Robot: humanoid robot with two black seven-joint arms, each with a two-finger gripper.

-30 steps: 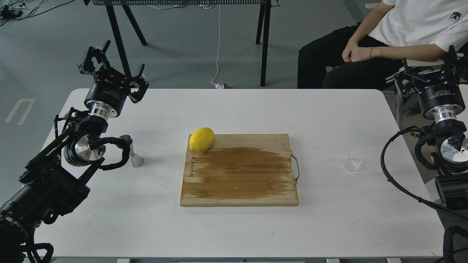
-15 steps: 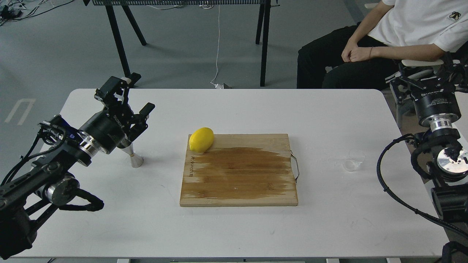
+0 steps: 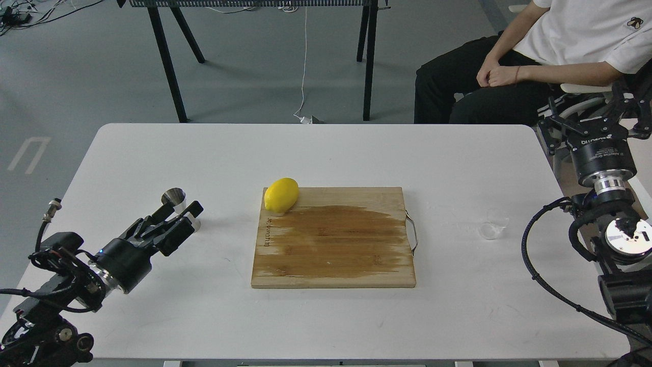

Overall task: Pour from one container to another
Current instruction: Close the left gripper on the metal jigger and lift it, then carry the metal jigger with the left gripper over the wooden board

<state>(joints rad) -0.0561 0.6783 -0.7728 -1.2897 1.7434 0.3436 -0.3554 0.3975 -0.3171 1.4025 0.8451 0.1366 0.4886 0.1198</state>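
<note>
The steel hourglass jigger (image 3: 174, 197) stands upright on the left of the white table (image 3: 326, 153). Only its top cup shows clearly. My left gripper (image 3: 182, 208) is well above the table, pointing at it, open, and covers the jigger's lower half. I cannot tell whether the fingers touch the jigger. The small clear cup (image 3: 493, 225) stands on the table right of the board. My right gripper (image 3: 592, 116) is raised off the table's far right edge, open and empty, well behind the cup.
A wooden cutting board (image 3: 333, 239) with a wet dark patch and a metal handle lies mid-table. A yellow lemon (image 3: 281, 194) rests on its back left corner. A seated person (image 3: 540, 56) is behind the table's right corner.
My left arm has dropped from high above the table's left edge to a lower height still well above the table, bringing its gripper down toward the jigger. The right gripper has shifted slightly left and to the front. The cup and jigger have not moved.
</note>
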